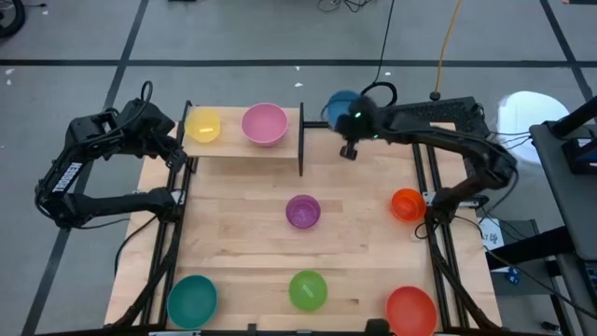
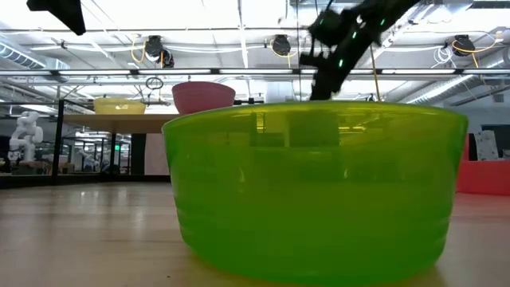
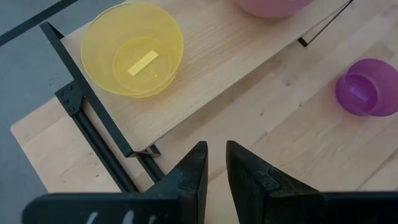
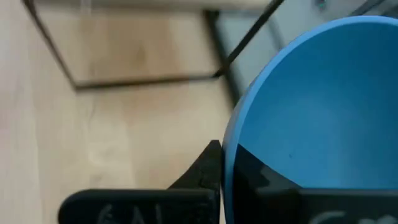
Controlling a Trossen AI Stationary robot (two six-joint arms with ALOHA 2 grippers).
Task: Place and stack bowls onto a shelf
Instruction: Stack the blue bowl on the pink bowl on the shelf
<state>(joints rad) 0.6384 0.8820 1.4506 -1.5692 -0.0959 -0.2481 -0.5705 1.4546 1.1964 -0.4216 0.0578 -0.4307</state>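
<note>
My right gripper (image 1: 343,119) is shut on a blue bowl (image 1: 340,103) near the table's far edge, just right of the shelf (image 1: 244,155). A yellow bowl (image 1: 203,124) and a pink bowl (image 1: 264,123) stand side by side on the shelf's wooden top. My left gripper (image 3: 216,163) hovers off the shelf's left end, open, with nothing between its fingers. In the low view the green bowl (image 2: 319,191) hides the blue bowl. My right gripper pinches the blue bowl's rim (image 4: 231,163): one finger (image 4: 208,168) is outside the wall and the other (image 4: 261,177) inside the hollow. The fingers come slanting down from the table's right. The bowl sits tilted in the hold, raised off the tabletop.
On the tabletop stand a purple bowl (image 1: 302,211) in the middle, an orange bowl (image 1: 407,203) at the right, and a teal bowl (image 1: 192,301), a green bowl (image 1: 308,290) and a red bowl (image 1: 411,311) along the near edge. A black post (image 1: 301,140) marks the shelf's right end.
</note>
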